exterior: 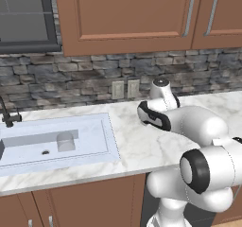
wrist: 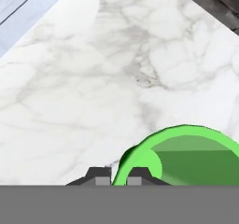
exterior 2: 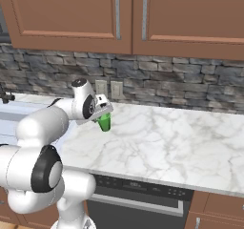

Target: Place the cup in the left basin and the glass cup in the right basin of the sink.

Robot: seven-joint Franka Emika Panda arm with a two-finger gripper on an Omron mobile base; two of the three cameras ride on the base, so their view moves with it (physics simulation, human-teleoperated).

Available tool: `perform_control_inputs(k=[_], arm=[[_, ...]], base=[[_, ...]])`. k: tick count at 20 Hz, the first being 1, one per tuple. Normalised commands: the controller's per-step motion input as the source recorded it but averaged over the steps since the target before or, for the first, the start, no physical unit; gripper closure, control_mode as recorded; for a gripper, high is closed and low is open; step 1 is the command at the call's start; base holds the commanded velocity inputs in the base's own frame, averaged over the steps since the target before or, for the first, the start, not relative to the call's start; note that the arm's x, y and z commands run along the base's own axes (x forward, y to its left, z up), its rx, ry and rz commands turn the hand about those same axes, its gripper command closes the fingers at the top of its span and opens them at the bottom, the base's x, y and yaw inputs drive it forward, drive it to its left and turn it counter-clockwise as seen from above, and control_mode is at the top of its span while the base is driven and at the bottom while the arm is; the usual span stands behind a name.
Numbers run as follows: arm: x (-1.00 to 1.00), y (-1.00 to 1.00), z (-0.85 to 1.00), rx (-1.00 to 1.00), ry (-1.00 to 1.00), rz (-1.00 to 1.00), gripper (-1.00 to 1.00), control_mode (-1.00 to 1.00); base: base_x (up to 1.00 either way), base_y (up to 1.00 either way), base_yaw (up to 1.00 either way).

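Veined marble table (exterior 2: 157, 137), polished smooth. Rough stone backsplash (exterior 2: 181, 82); matt wood cabinets (exterior 2: 71, 13). Opaque glossy green cup (wrist: 186, 160); translucent grey glass cup (exterior: 65, 141).

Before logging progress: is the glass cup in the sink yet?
Yes: the glass cup stands upright in the sink's right basin.

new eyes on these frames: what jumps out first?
The bright green cup stands out: it hangs off the counter in the shut tool, and in the hand view the tool's fingertips pinch its rim. Next, the pale glass cup already sits in the right basin of the sink, left of the arm.
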Motion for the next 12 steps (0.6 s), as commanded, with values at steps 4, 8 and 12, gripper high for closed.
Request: perform_control_inputs(k=[4, 8, 12], arm=[[0.0, 0.0, 0.0, 0.0, 0.0, 0.0, 1.0, 1.0], [0.0, 0.0, 0.0, 0.0, 0.0, 0.0, 1.0, 1.0], [0.0, 0.0, 0.0, 0.0, 0.0, 0.0, 1.0, 1.0]], base=[[0.0, -0.01, 0.0], [-0.27, 0.02, 0.0], [-0.47, 0.22, 0.0]])
